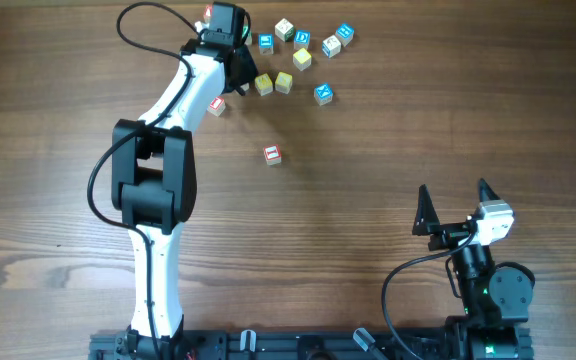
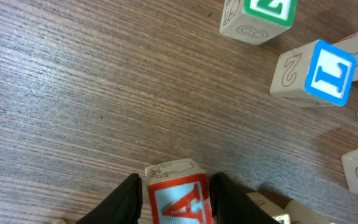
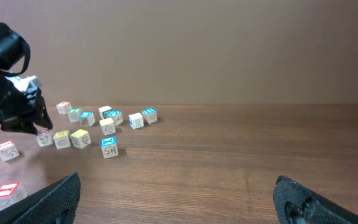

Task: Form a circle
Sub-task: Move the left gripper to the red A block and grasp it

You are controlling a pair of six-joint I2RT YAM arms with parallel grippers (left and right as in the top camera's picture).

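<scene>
Cubes (image 1: 302, 58) for your circle lie loose at upper centre of the overhead view, no ring yet. Your left fingers (image 2: 126, 202) flank the red A cube (image 2: 179, 202) (clamped or not, unclear), probably to nudge it in; right fingers (image 1: 424, 210) gape empty, lower right.

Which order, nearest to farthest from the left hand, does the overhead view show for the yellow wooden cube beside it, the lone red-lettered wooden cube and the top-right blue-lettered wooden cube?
1. Yellow wooden cube: just right of the left hand.
2. Lone red-lettered wooden cube: alone, mid-table.
3. Blue-lettered wooden cube: far top right.
</scene>
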